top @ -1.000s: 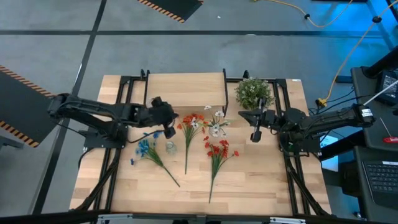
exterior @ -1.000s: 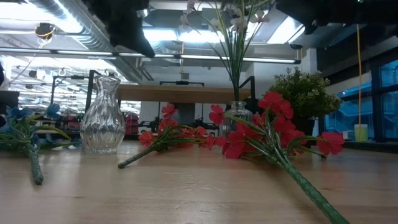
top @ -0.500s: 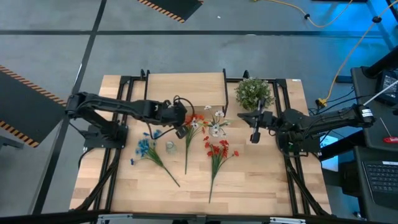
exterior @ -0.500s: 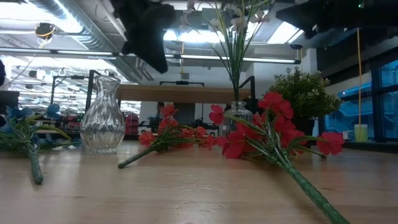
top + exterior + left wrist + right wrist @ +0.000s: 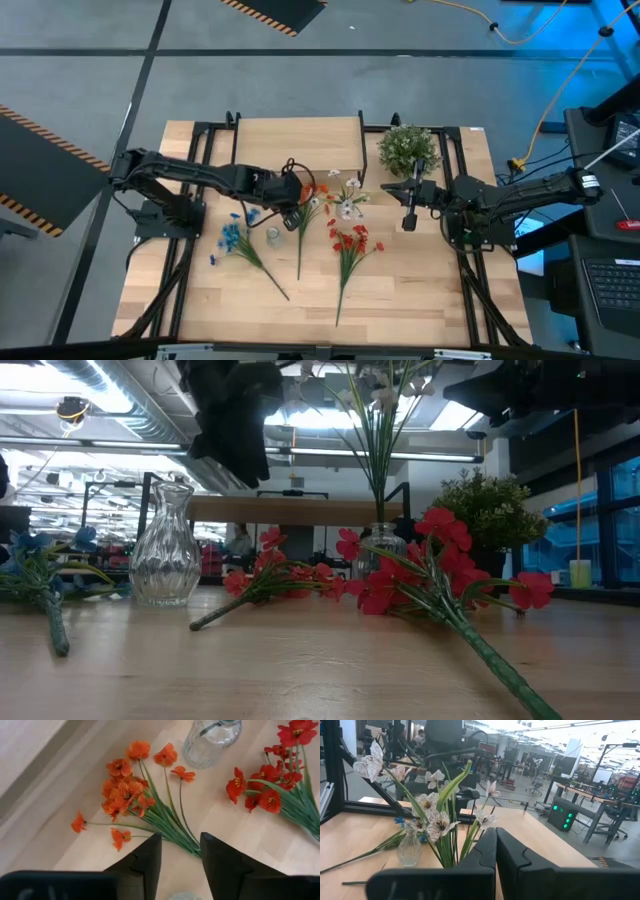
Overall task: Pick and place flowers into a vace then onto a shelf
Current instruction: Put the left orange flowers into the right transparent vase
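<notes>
- Flowers lie spread across the middle of the wooden surface [image 5: 420, 290]: a blue sprig [image 5: 236, 241], an orange-red sprig [image 5: 306, 205] and a red sprig [image 5: 350, 243] lie flat, their stems pointing toward the near edge.
- White sprig [image 5: 348, 197] stands upright in a small clear glass vase [image 5: 383, 542], just beyond the red blooms.
- An empty, taller clear vase [image 5: 166, 549] stands upright between the blue sprig and the orange-red sprig, apart from both.
- Shelf [image 5: 298, 145], a light-wood board on thin black legs, sits at the far side of the surface, behind the flowers.
- Left tool [image 5: 180, 851] hovers directly above the green stems of the orange-red sprig, its two dark fingers [image 5: 148, 860] spread apart with nothing between them.
- Right tool [image 5: 495, 851] waits to the right of the white sprig, pointing toward it; its fingers are pressed together and hold nothing.
- A round bushy green plant [image 5: 407, 148] stands at the far right of the surface, beside the shelf.
</notes>
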You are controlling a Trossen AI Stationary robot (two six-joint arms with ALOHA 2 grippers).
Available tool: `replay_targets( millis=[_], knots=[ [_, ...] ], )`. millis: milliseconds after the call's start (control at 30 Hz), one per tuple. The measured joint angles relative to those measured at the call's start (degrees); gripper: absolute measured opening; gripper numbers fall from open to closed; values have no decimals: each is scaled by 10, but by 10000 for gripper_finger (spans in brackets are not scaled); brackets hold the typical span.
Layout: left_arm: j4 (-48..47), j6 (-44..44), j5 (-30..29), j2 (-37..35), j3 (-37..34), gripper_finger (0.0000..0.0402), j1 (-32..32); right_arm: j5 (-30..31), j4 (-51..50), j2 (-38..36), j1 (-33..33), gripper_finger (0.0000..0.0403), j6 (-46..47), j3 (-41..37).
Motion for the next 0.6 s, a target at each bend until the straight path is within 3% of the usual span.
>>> replay_targets(
  millis=[300,600],
  knots=[
    [5,-17,-18,37,0,164,-26,-1,-9,0,0,5,3,0],
    [45,17,-20,102,0,173,-30,-1,-31,0,0,5,19,0]
  ],
)
